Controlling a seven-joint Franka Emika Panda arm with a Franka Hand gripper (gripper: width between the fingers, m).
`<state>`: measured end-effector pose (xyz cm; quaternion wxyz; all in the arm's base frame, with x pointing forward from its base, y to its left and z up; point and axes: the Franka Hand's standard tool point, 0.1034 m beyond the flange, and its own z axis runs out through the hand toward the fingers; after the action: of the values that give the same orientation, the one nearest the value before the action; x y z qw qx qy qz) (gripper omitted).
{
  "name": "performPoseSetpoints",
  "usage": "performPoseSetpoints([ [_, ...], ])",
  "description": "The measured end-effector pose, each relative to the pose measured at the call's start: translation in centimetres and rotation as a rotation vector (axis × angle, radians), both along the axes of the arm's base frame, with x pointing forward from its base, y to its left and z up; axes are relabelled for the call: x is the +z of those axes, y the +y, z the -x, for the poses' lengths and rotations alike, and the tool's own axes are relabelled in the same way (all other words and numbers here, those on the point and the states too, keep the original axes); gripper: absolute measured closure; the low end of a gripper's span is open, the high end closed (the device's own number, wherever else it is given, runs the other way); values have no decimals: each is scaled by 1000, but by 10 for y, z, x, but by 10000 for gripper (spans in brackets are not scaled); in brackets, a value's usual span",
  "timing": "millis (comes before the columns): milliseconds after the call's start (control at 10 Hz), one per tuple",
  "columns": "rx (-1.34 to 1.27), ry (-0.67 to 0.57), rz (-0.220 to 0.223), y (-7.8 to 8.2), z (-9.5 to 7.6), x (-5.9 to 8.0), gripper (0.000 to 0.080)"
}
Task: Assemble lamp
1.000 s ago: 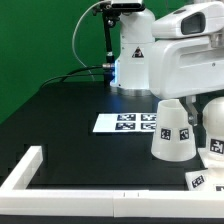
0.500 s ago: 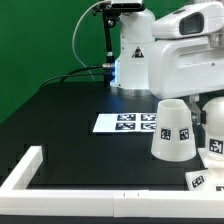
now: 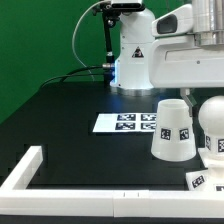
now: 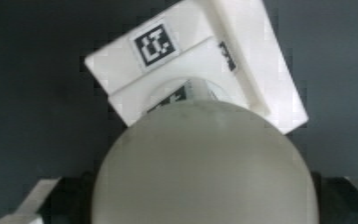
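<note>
So my gripper (image 4: pixel 190 205) is clamped on the rounded matte white plastic bulb (image 4: pixel 197 165), holding it right above the blocky white tagged base (image 4: pixel 194 62), just beside the tapered white cup-like shade (image 3: pixel 172 130) on the black table (image 3: pixel 60 120).

The hand's jaws are partly in sight in both views. The bulb (image 3: pixel 212 124) and base (image 3: pixel 204 181) are cut by the exterior view's right edge. In the wrist view the bulb (image 4: pixel 197 170) hides part of the base (image 4: pixel 202 55).
</note>
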<state>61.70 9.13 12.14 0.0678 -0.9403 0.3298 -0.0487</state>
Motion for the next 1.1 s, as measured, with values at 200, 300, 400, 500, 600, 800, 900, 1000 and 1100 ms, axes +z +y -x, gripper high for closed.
performPoseSetpoints([
  [200, -101, 12, -21, 0, 0, 0, 229],
  [300, -144, 18, -32, 0, 0, 0, 229],
  [400, -236, 35, -57, 0, 1, 0, 229],
  [500, -346, 64, -95, 0, 1, 0, 229],
  [600, -498, 88, -138, 2, 2, 0, 229],
  [800, -675, 116, -184, 7, 2, 1, 229],
  [900, -666, 115, -183, 7, 2, 1, 228],
  [1000, -660, 115, -183, 8, 2, 0, 146],
  [1100, -641, 112, -181, 8, 2, 0, 146],
])
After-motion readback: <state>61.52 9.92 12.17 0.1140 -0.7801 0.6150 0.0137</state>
